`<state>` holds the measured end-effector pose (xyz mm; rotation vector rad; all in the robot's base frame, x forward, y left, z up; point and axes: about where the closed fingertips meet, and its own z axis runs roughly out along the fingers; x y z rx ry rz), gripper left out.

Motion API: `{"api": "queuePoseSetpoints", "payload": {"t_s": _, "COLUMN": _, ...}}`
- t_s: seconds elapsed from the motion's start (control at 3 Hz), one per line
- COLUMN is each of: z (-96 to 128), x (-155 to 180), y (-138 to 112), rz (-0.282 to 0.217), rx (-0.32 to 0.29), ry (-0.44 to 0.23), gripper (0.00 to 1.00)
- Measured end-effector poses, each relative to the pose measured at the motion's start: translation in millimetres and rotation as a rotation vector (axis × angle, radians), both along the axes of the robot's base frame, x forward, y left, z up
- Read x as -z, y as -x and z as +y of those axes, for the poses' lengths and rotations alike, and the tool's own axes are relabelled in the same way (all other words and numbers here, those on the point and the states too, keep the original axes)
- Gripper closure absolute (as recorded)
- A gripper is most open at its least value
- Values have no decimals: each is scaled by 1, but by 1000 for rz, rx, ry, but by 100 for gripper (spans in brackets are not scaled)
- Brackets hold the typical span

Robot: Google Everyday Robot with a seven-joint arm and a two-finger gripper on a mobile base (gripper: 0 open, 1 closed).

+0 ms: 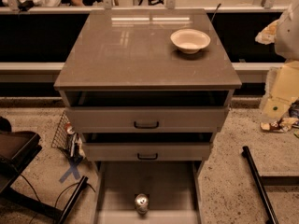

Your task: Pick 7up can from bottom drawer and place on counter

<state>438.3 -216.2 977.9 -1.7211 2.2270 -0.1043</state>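
Note:
The 7up can [141, 203] stands upright near the front of the open bottom drawer [163, 183], its silver top facing up. The drawer is pulled out below two upper drawers with dark handles. The counter [140, 50] is the glossy grey-brown top of the cabinet. A white bowl [190, 40] sits on its back right part. My arm shows as a pale shape at the right edge. My gripper [267, 32] is at its lower end, level with the counter, right of the cabinet and far from the can. It holds nothing that I can see.
The two upper drawers [146, 119] stand slightly open. A wire basket [64, 136] leans left of the cabinet. A dark frame and cables [18, 157] lie at lower left. A black bar [258, 183] lies on the floor at right, with snack bags [279, 124] behind it.

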Motion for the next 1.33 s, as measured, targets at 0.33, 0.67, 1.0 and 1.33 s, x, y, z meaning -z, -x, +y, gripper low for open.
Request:
{"api": "queuePoseSetpoints", "payload": {"t_s": 0.33, "z": 0, "x": 0, "y": 0, "rz": 0, "rx": 0, "ry": 0, "gripper": 0}}
{"api": "queuePoseSetpoints", "payload": {"t_s": 0.67, "z": 4, "x": 11, "y": -4, "rz": -24, "rx": -21, "ry": -38, "gripper": 0}}
{"api": "queuePoseSetpoints", "payload": {"t_s": 1.0, "z": 10, "x": 95, "y": 0, "rz": -34, "rx": -96, "ry": -244, "gripper": 0}}
{"api": "queuePoseSetpoints", "payload": {"t_s": 1.33, "z": 14, "x": 154, "y": -1, "rz": -88, "rx": -99, "ry": -438, "gripper": 0}}
